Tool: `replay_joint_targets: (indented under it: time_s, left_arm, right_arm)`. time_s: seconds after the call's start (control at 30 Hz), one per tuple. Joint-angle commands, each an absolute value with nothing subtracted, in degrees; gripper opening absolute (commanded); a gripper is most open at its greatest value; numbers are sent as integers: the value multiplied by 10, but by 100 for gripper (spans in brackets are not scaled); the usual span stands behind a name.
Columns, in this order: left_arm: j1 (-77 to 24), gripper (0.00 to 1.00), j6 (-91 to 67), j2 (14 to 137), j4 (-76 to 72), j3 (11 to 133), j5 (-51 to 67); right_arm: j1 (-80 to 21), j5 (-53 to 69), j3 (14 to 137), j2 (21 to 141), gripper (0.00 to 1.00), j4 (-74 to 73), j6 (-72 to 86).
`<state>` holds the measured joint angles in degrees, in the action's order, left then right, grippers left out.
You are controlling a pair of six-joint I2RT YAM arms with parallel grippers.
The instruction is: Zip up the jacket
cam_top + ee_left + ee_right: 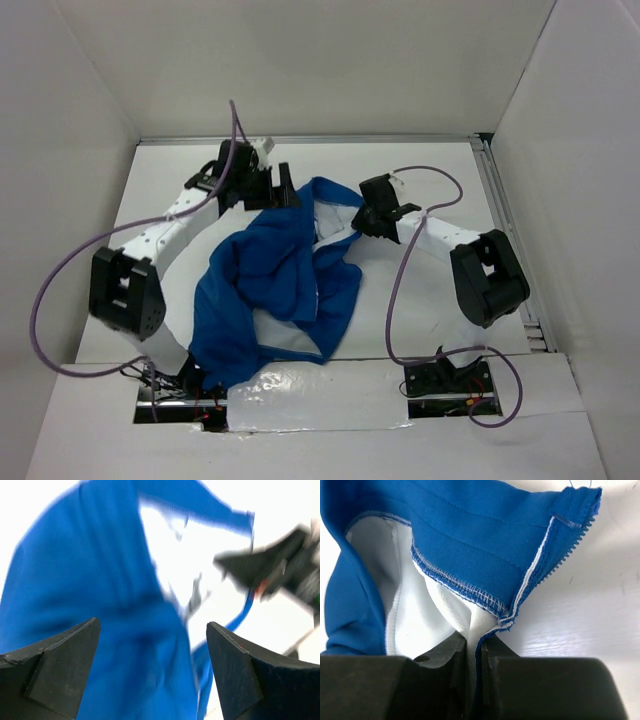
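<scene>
1. Position of the garment. The jacket (270,275) lies unzipped in a crumpled heap on the table (330,160). Its white lining (405,580) is exposed in several folds. Both arms reach to the jacket's far end, one on each side of it.

2. Left gripper (152,625). It is located at the jacket's far left edge. The jaws are spread wide and nothing is held between them. In the left wrist view, blue fabric fills the space beyond the fingers (65,665). This view is blurred, so it cannot be determined whether the fingers touch the fabric.

3. Right gripper (474,647). It is located at the jacket's far right edge. The jaws are closed to a narrow slit and pinch the jacket's front edge. The clamped material consists of a fold of white lining and the blue hem beside it.

4. Zipper teeth (572,547). The dark blue teeth run along the same front edge, leading away from the clamped point to a free corner of the jacket. Bare table shows beside that edge.
</scene>
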<state>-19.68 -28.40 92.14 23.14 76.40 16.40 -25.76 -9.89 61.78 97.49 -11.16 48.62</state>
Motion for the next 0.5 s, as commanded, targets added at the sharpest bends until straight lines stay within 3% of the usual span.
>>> replay_joint_targets:
  time_s: [0.0, 0.2, 0.47]
  left_arm:
    - [-210, 99, -258, 1039, 279, 876, 128]
    - [-241, 99, -221, 1224, 373, 1089, 40]
    - [-247, 99, -243, 1324, 400, 1171, 4]
  right_arm:
    - [-251, -96, 606, 955, 15, -70, 419]
    - [-247, -39, 617, 944, 13, -34, 358]
    - [-265, -45, 593, 880, 12, -22, 291]
